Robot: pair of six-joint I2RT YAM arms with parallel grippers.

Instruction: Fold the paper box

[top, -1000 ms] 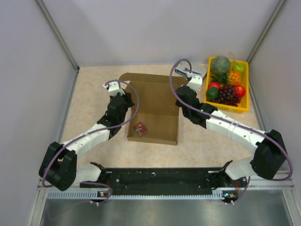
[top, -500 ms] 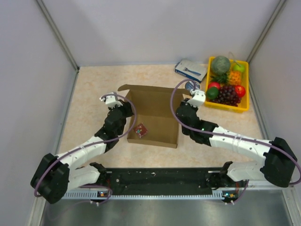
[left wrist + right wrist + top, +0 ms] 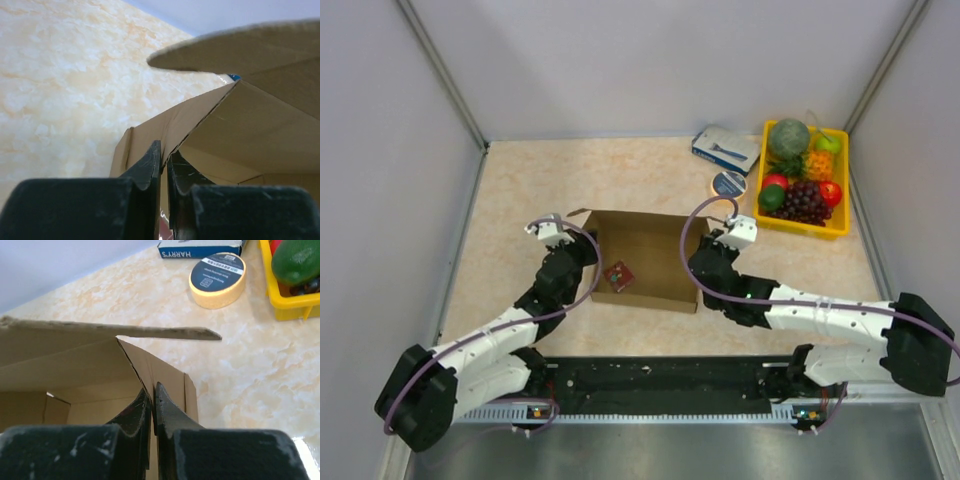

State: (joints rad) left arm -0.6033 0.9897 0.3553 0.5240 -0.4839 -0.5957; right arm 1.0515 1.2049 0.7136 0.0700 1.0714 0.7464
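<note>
The left tool [image 3: 163, 153] and right tool [image 3: 152, 390] each pinched a side flap of the paper box's lid, probably to swing the lid shut

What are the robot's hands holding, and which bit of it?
The box. Left jaws pinch the lid's left side flap, right jaws its right side flap, both near the far corners.

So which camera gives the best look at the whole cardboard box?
The top external view: the paper box shows whole, walls and floor. Each wrist view shows only one corner and a flap, close up.
</note>
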